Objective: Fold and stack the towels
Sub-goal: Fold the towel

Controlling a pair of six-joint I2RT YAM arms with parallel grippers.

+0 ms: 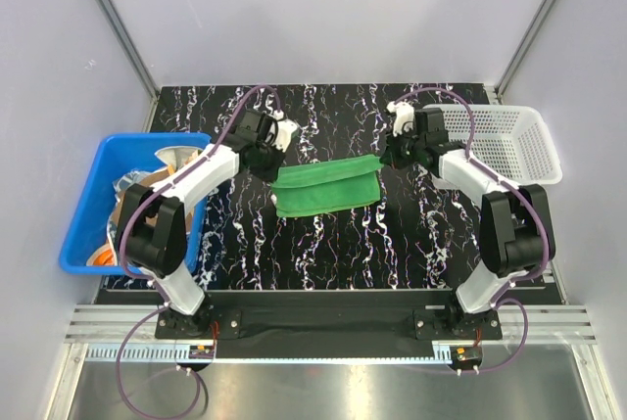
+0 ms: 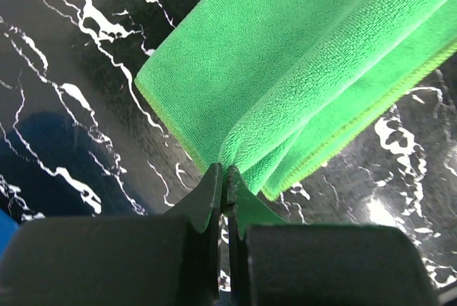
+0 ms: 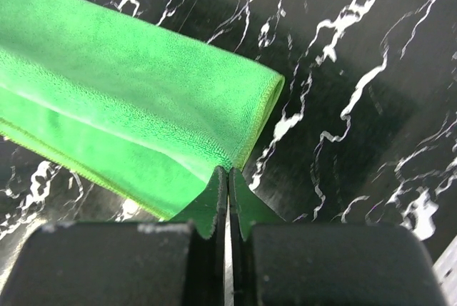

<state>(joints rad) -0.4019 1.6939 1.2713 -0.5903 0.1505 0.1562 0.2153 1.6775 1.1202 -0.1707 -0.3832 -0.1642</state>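
- Left tool (image 2: 227, 175) is clamped shut on one corner of the green towel (image 2: 300, 70), its two dark fingers pressed together with the bunched cloth pinched between the tips.
- Right tool (image 3: 227, 174) is closed the same way on the opposite corner of that towel (image 3: 121, 106), gripping right at the stitched hem where the layers meet.
- From above, the left tool (image 1: 278, 174) and the right tool (image 1: 384, 158) face each other across the middle of the tabletop (image 1: 323, 263), with the green towel (image 1: 328, 190) stretched between them.
- The towel is doubled over: at least two layers show in each wrist view, and one long edge runs taut from tool to tool while the rest falls away toward the near side.
- I cannot tell whether its lower edge touches the surface or hangs just above it.
- The tabletop is glossy black with white marble veins.
- To the left, against the tabletop's edge, sits a blue plastic bin (image 1: 83, 210) holding other towels (image 1: 132, 190), crumpled, whitish and orange, partly hidden behind the left arm.
- Farther back on the right stands a white mesh basket (image 1: 549, 146), just behind the right arm's forearm.
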